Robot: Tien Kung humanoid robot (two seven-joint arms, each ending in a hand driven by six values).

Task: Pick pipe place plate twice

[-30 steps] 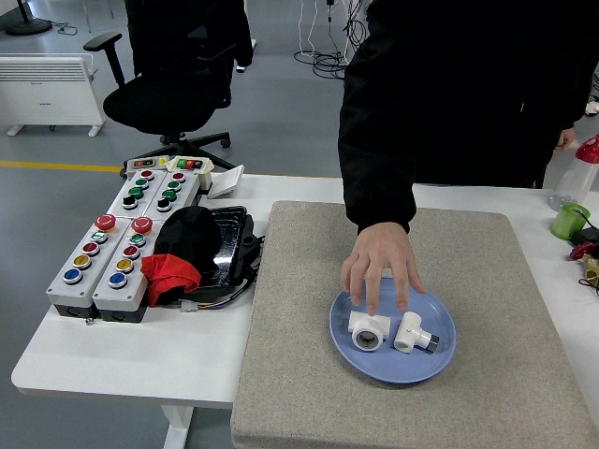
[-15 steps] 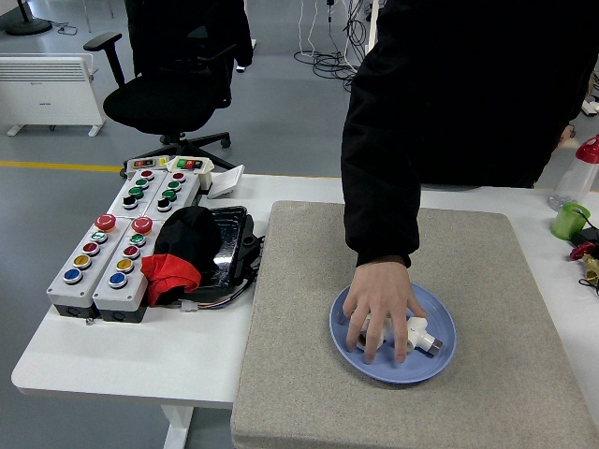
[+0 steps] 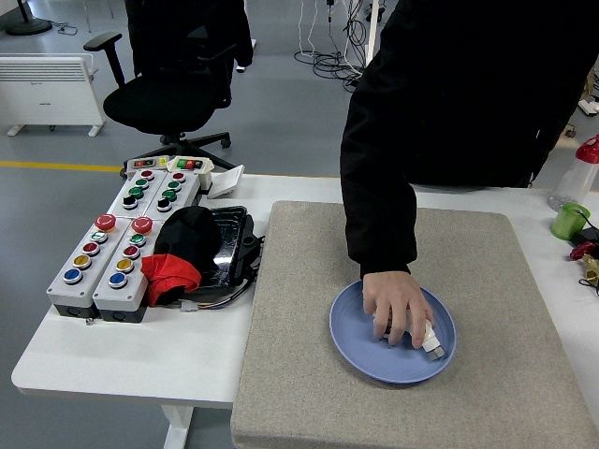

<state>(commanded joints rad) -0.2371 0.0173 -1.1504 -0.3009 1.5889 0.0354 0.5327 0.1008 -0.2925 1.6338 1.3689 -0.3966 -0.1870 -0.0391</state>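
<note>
A blue plate (image 3: 360, 351) lies on the grey mat (image 3: 299, 281) near the table's front. A person in a black sleeve reaches from the far side, and their hand (image 3: 395, 301) covers the white pipe fittings on the plate. Only the end of one white pipe fitting (image 3: 430, 342) with its metal tip shows beside the fingers. The other fitting is hidden under the hand. Neither robot hand is in the picture.
Two grey button boxes (image 3: 117, 248) sit at the left, beside a black and red bundle (image 3: 182, 253) on a black tray. A green cup (image 3: 569, 221) and a red-capped bottle (image 3: 585, 159) stand at the far right. An office chair (image 3: 168, 89) is behind the table.
The person's hand moved from the plate's far rim down onto the two fittings and closed over them, shifting them toward the plate's right side.
</note>
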